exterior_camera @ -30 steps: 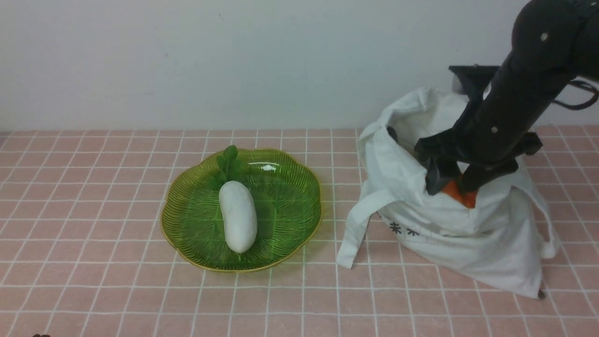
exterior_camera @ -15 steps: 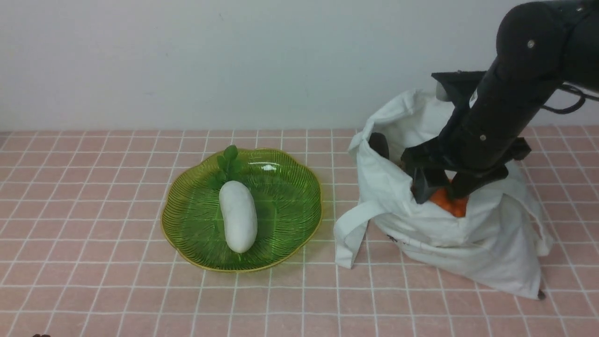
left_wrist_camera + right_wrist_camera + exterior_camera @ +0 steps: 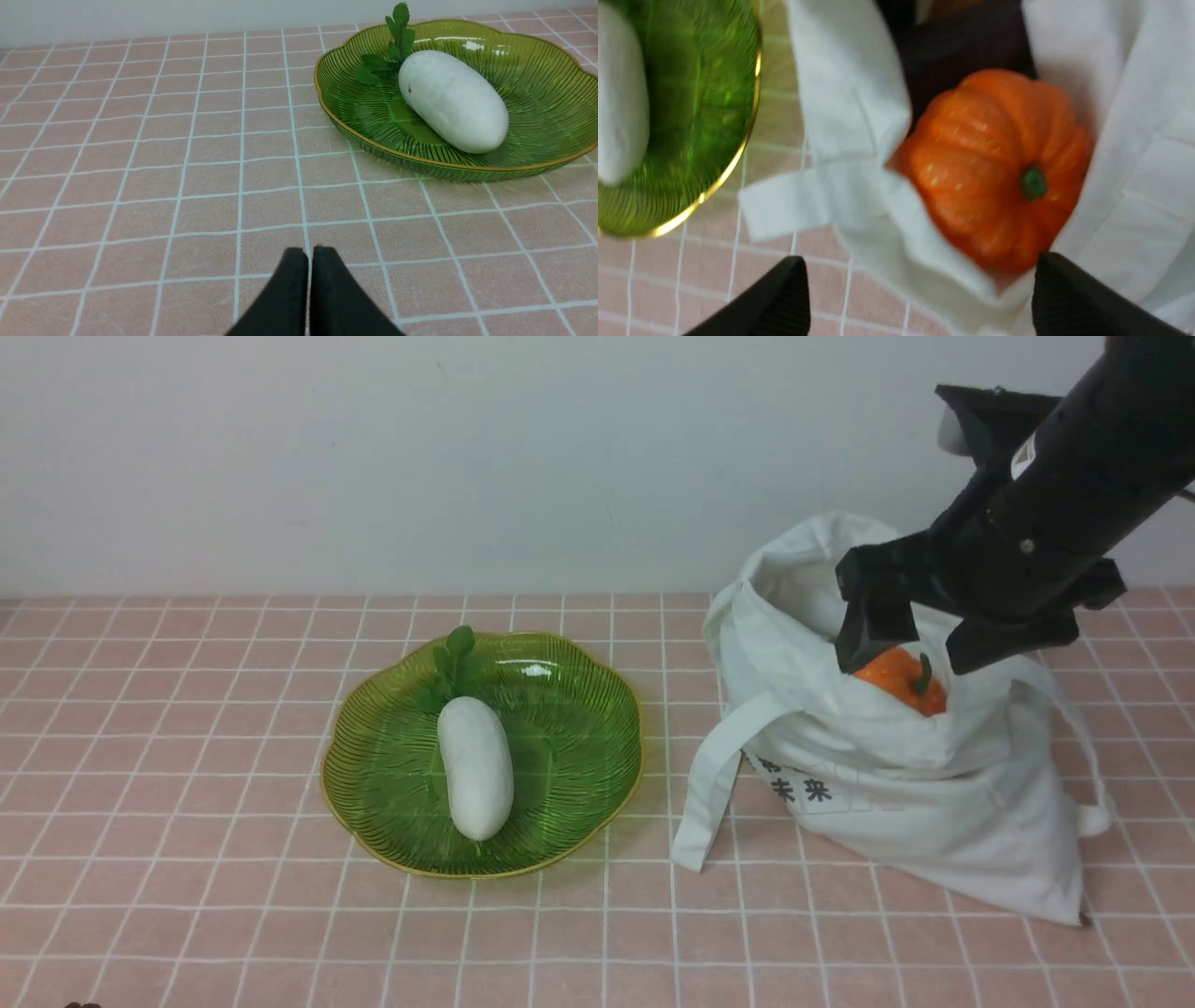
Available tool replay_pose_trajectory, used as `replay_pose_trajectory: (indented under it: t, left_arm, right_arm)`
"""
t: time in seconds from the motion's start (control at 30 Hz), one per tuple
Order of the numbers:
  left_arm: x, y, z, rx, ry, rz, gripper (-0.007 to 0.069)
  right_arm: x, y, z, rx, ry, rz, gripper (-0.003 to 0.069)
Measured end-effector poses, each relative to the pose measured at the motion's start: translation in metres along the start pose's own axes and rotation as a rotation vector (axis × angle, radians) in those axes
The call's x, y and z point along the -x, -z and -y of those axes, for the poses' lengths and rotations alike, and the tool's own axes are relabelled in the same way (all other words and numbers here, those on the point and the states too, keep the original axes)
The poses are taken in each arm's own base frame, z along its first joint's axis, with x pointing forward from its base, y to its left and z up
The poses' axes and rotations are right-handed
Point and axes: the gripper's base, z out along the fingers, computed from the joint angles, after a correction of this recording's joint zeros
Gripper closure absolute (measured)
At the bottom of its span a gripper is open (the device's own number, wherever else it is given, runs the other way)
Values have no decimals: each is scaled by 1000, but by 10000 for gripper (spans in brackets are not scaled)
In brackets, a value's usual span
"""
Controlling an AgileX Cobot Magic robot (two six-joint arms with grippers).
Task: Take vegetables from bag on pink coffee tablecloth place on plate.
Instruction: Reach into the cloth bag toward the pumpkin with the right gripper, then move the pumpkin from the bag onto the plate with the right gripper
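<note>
Orange pumpkin (image 3: pixel 894 677) sits in the white bag (image 3: pixel 915 803) mouth at the front view's right, right gripper (image 3: pixel 910 661) spread wide over it; in the left wrist view the left gripper (image 3: pixel 310 254), pressed together, hangs at lower centre over the pink coffee tablecloth (image 3: pixel 140 163), the plate (image 3: pixel 537 93) at upper right; in the right wrist view the jaws stand clear of the pumpkin.

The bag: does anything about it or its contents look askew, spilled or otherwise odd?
Nothing has spilled. The bag slumps sideways on the tablecloth, one strap trailing. The pumpkin lies tilted at its mouth, stem aslant, while the right gripper hangs over it with jaws open, gripping nothing.
</note>
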Motion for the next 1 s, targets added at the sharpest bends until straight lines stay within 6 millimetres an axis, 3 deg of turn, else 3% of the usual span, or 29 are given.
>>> replay_pose_trajectory:
  t: [0.37,0.67,0.7,0.9,1.0]
  left_arm:
    - [0,0,0,0,0,0,630]
    - [0,0,0,0,0,0,630]
    - [0,0,0,0,0,0,630]
    - [0,0,0,0,0,0,630]
    - [0,0,0,0,0,0,630]
  right_arm:
    - [9,-25,19,-130,18,-14,211]
    - [12,-53,19,-100,60,-56,530]
    - [12,-54,17,-77,78,-62,610]
    - [13,-45,15,-60,114,-32,629]
    - [14,-23,13,-53,125,36,629]
